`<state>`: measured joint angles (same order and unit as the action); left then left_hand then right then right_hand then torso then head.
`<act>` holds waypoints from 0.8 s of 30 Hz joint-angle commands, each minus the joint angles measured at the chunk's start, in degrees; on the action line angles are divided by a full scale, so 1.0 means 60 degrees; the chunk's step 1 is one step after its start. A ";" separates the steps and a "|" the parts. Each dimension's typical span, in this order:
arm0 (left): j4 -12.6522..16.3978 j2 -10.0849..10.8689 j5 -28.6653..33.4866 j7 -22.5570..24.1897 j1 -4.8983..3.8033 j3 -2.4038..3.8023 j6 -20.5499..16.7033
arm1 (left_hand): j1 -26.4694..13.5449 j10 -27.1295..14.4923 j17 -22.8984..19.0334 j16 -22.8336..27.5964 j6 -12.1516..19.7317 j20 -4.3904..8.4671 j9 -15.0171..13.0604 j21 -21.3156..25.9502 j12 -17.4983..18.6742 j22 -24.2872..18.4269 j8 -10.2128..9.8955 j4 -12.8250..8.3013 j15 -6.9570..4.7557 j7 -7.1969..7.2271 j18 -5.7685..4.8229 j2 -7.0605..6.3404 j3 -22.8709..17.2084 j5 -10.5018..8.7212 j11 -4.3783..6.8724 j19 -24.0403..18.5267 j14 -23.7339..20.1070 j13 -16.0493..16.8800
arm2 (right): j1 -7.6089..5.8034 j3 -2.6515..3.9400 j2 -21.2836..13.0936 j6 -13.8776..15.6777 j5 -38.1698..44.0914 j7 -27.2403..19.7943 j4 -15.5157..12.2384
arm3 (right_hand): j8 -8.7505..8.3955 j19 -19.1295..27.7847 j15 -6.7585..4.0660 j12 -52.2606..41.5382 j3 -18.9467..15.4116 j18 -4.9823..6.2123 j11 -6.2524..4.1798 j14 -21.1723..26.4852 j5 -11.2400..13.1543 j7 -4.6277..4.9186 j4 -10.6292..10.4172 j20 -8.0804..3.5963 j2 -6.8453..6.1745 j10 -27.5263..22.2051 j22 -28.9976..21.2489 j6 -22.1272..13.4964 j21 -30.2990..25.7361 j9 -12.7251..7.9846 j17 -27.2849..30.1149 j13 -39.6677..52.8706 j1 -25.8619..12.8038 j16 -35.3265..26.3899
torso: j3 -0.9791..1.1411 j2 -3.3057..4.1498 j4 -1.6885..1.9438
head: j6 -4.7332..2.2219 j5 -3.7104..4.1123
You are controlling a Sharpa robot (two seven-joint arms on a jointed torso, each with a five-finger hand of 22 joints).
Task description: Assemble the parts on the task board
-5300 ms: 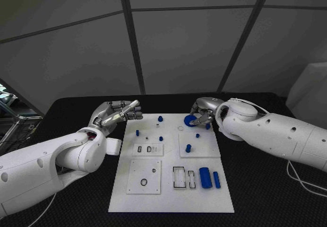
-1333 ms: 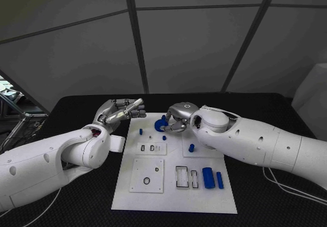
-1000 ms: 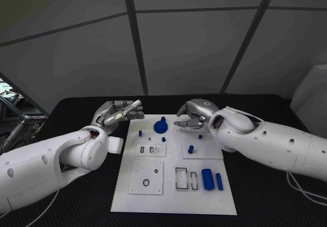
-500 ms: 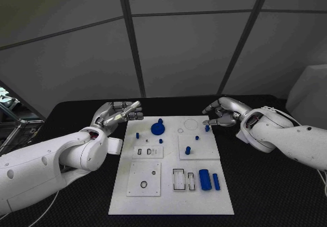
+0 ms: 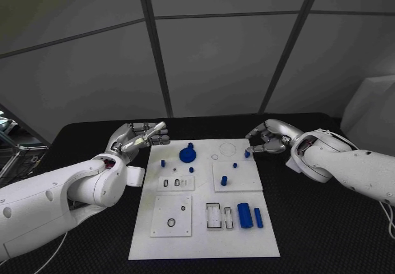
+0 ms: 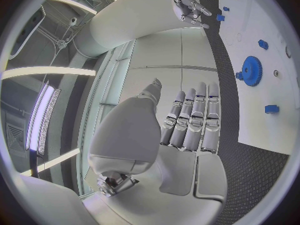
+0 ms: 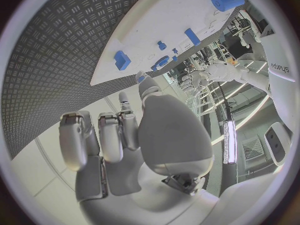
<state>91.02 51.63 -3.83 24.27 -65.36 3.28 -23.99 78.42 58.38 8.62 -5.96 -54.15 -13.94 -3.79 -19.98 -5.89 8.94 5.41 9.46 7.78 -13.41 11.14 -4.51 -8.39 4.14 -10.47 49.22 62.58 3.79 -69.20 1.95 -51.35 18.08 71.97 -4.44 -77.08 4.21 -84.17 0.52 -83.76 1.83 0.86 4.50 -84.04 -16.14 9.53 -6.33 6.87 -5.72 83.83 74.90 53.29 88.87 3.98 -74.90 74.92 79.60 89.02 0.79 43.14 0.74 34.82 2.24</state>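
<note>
One black table [image 5: 329, 217], white task board [image 5: 197, 240]; grey panelled wall [image 5: 222, 57]

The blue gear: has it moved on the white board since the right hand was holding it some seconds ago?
Yes. The blue gear left the right hand and now sits on the task board, toward its far left corner.

You see the black surface [image 5: 325, 228] spreading out to both sides and toward the near edge; in the right wrist view its top [image 7: 50, 60] shows a fine patterned weave. Behind it stands a grey panelled wall [image 5: 222, 63] divided by dark seams. At the far left edge sits a metal-framed piece of equipment [image 5: 12, 151], too cropped to identify. At the right edge a pale upright form [image 5: 370, 108] stands just beyond the surface.
</note>
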 commanded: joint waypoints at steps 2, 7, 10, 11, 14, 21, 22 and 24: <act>-0.0003 -0.0013 -0.0046 0.0037 -0.0010 0.0009 0.0116 | 0.0002 0.0058 0.0010 0.0066 -0.0053 -0.0014 -0.0004 0.0033 0.0052 -0.0014 -0.0032 -0.0056 -0.0002 -0.0045 -0.0130 0.0125 -0.0019 -0.0050 -0.0002 -0.0061 -0.0022 0.0010 | 0.0056 0.0007 0.0063 -0.0208 -0.0036 -0.0240 0.0121 | -0.0020 -0.0632 0.0005 0.0043 -0.0006 -0.0039 0.0020 -0.0895 0.0008 -0.0011 0.0080 0.0010 0.0058 0.0131 0.2142 -0.0029 -0.0038 0.0008 -0.2105 0.1442 0.0109 -0.0028 | -0.0018 0.0004 0.0015 | 0.0029 0.0029; -0.0007 -0.0002 -0.0046 0.0042 -0.0010 0.0009 0.0107 | 0.0002 0.0058 0.0010 0.0066 -0.0053 -0.0014 -0.0004 0.0033 0.0052 -0.0014 -0.0032 -0.0056 -0.0002 -0.0045 -0.0130 0.0125 -0.0019 -0.0050 -0.0002 -0.0061 -0.0022 0.0010 | 0.0124 0.0006 0.0108 -0.0278 0.0042 -0.0204 0.0234 | -0.0015 -0.0635 0.0006 0.0046 -0.0007 -0.0040 0.0021 -0.0897 0.0003 -0.0009 0.0081 0.0011 0.0062 0.0128 0.2144 -0.0021 -0.0037 0.0010 -0.2113 0.1440 0.0111 -0.0025 | -0.0020 -0.0002 -0.0005 | 0.0049 0.0014; -0.0008 0.0002 -0.0046 0.0044 -0.0009 0.0009 0.0105 | 0.0002 0.0058 0.0010 0.0066 -0.0053 -0.0014 -0.0004 0.0033 0.0052 -0.0014 -0.0032 -0.0056 -0.0002 -0.0045 -0.0130 0.0125 -0.0019 -0.0050 -0.0002 -0.0061 -0.0022 0.0010 | 0.0161 0.0006 0.0127 -0.0298 0.0070 -0.0201 0.0265 | -0.0008 -0.0633 0.0007 0.0043 -0.0008 -0.0039 0.0023 -0.0897 -0.0003 -0.0007 0.0082 0.0012 0.0069 0.0130 0.2142 -0.0008 -0.0038 0.0014 -0.2112 0.1442 0.0112 -0.0025 | -0.0017 0.0001 0.0001 | 0.0066 0.0016; -0.0010 0.0001 -0.0046 0.0044 -0.0009 0.0009 0.0105 | 0.0002 0.0058 0.0010 0.0066 -0.0053 -0.0014 -0.0004 0.0033 0.0052 -0.0014 -0.0032 -0.0056 -0.0002 -0.0045 -0.0130 0.0125 -0.0019 -0.0050 -0.0002 -0.0061 -0.0022 0.0010 | 0.0172 0.0006 0.0135 -0.0302 0.0076 -0.0202 0.0276 | -0.0004 -0.0632 0.0008 0.0042 -0.0009 -0.0039 0.0024 -0.0897 -0.0006 -0.0005 0.0082 0.0013 0.0072 0.0131 0.2141 -0.0002 -0.0039 0.0016 -0.2112 0.1443 0.0113 -0.0025 | -0.0016 -0.0001 -0.0003 | 0.0066 0.0010; -0.0014 -0.0001 -0.0046 0.0043 -0.0009 0.0009 0.0106 | 0.0002 0.0058 0.0010 0.0066 -0.0053 -0.0014 -0.0004 0.0033 0.0052 -0.0014 -0.0032 -0.0056 -0.0002 -0.0045 -0.0130 0.0125 -0.0019 -0.0050 -0.0002 -0.0061 -0.0022 0.0010 | 0.0195 0.0006 0.0167 -0.0324 0.0088 -0.0208 0.0308 | 0.0011 -0.0632 0.0010 0.0036 -0.0012 -0.0039 0.0028 -0.0897 -0.0016 -0.0003 0.0083 0.0015 0.0085 0.0136 0.2141 0.0025 -0.0039 0.0023 -0.2114 0.1450 0.0117 -0.0024 | -0.0017 -0.0009 0.0003 | 0.0078 0.0008; -0.0020 -0.0001 -0.0046 0.0042 -0.0008 0.0009 0.0098 | 0.0012 0.0071 0.0017 0.0074 -0.0063 -0.0014 -0.0005 0.0028 0.0053 -0.0013 -0.0033 -0.0074 -0.0006 -0.0038 -0.0128 0.0133 -0.0017 -0.0050 0.0004 -0.0065 -0.0008 0.0011 | 0.0223 0.0006 0.0222 -0.0397 0.0097 -0.0199 0.0395 | 0.0091 -0.0656 0.0020 0.0018 -0.0017 -0.0046 0.0036 -0.0901 -0.0040 0.0008 0.0097 0.0025 0.0154 0.0152 0.2167 0.0183 -0.0025 0.0057 -0.2129 0.1470 0.0139 -0.0018 | -0.0026 -0.0008 0.0009 | 0.0082 0.0007; -0.0021 0.0000 -0.0046 0.0042 -0.0008 0.0009 0.0097 | 0.0012 0.0071 0.0017 0.0074 -0.0063 -0.0014 -0.0005 0.0028 0.0053 -0.0013 -0.0033 -0.0074 -0.0006 -0.0038 -0.0128 0.0133 -0.0017 -0.0050 0.0004 -0.0065 -0.0008 0.0011 | 0.0225 0.0006 0.0227 -0.0414 0.0097 -0.0197 0.0405 | 0.0107 -0.0660 0.0021 0.0000 -0.0019 -0.0047 0.0035 -0.0904 -0.0041 0.0007 0.0102 0.0026 0.0164 0.0167 0.2172 0.0216 -0.0022 0.0063 -0.2141 0.1487 0.0144 -0.0013 | -0.0025 -0.0008 0.0009 | 0.0083 0.0005; -0.0022 0.0002 -0.0046 0.0041 -0.0008 0.0009 0.0095 | 0.0012 0.0071 0.0017 0.0074 -0.0063 -0.0014 -0.0005 0.0028 0.0053 -0.0013 -0.0033 -0.0074 -0.0006 -0.0038 -0.0128 0.0133 -0.0017 -0.0050 0.0004 -0.0065 -0.0008 0.0011 | 0.0229 0.0006 0.0234 -0.0441 0.0098 -0.0193 0.0418 | 0.0140 -0.0671 0.0018 -0.0012 -0.0015 -0.0051 0.0030 -0.0906 -0.0041 -0.0002 0.0113 0.0027 0.0189 0.0178 0.2184 0.0284 -0.0015 0.0075 -0.2147 0.1499 0.0159 -0.0010 | -0.0025 -0.0006 0.0005 | 0.0071 0.0009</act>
<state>90.85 51.65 -3.83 24.27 -65.34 3.28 -23.96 78.65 58.38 8.67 -5.77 -54.36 -13.94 -3.79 -19.98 -5.89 8.95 5.41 9.31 7.78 -13.62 11.15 -4.28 -8.54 4.14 -10.47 49.22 62.58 3.78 -67.75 1.94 -50.01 16.29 72.27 -5.08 -74.57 4.73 -84.17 0.52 -83.76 1.86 0.87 4.50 -84.04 -16.14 9.49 -5.99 6.87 -4.94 83.83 74.90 54.70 88.88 4.37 -74.92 74.92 80.38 89.01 0.64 43.11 0.76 35.32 2.28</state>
